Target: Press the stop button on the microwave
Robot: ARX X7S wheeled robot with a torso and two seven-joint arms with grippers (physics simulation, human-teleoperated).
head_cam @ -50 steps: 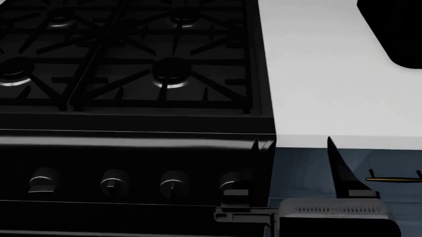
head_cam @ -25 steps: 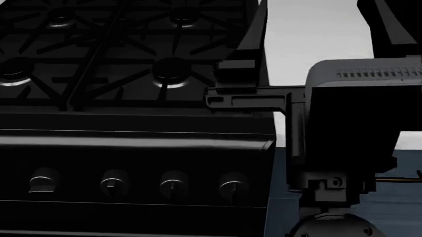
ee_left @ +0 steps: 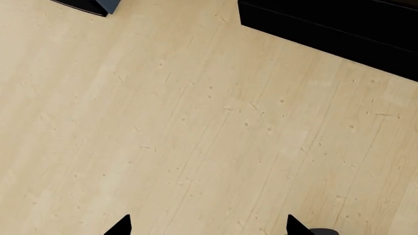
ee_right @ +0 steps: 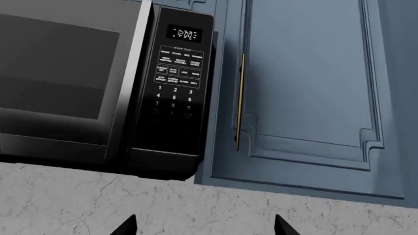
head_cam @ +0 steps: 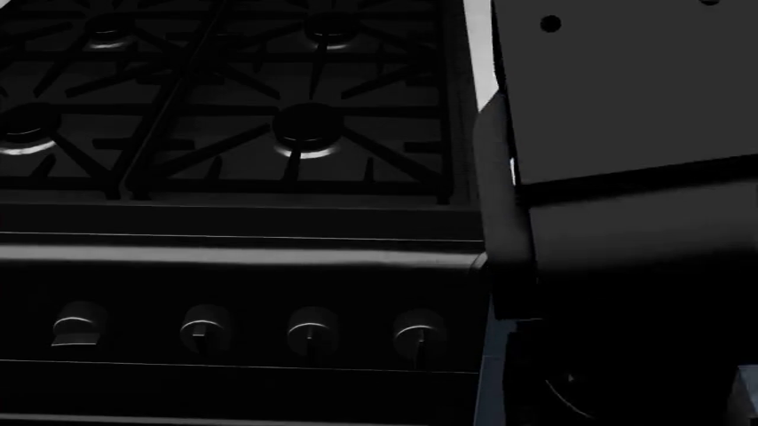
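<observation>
A home kitchen, rendered in simulation.

A black gas stove with cast-iron burner grates [head_cam: 237, 106] filled the head view, a row of round metal control knobs [head_cam: 311, 330] along its front panel. A black microwave with a lit digital display and keypad [ee_right: 98, 93] hung above a pale marbled stone backsplash [ee_right: 78, 200], just beside a blue-grey panelled cabinet door [ee_right: 313, 98] with a slim brass pull handle [ee_right: 240, 103]. Light wooden plank flooring [ee_left: 196, 132] showed below.
</observation>
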